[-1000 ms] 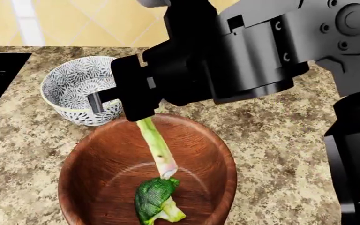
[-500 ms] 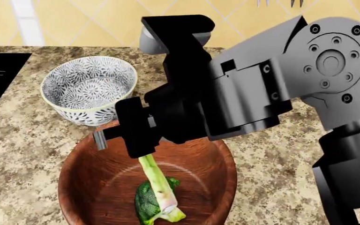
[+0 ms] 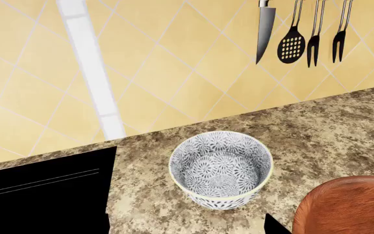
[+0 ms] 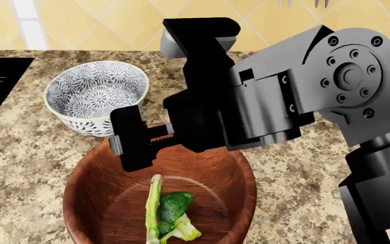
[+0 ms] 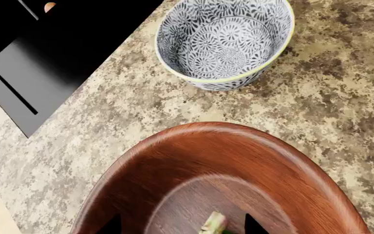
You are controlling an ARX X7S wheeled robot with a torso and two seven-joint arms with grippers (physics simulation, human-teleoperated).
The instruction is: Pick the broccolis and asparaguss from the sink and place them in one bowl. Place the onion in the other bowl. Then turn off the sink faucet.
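The asparagus [image 4: 154, 208] lies loose inside the wooden bowl [image 4: 87, 188] in your head view, its length running near to far, touching the broccoli [image 4: 171, 211] just to its right. Your right gripper [image 4: 135, 142] hangs directly above the bowl's far rim, fingers spread apart and nothing between them. The patterned bowl [image 4: 93, 96] stands to the far left on the granite counter [image 4: 303, 168], close beside the wooden one.

Your left wrist view shows the patterned bowl [image 3: 221, 168] with nothing in it, the wooden bowl's rim [image 3: 343, 204] at one corner, and a knife [image 3: 265, 29] and utensils [image 3: 313, 31] hanging on the tiled wall. The left gripper itself is hardly visible, so you cannot tell its state.

Your right wrist view looks down into the wooden bowl [image 5: 174, 175], the asparagus tip [image 5: 213, 223] showing between the parted fingertips [image 5: 253, 225], untouched by either.
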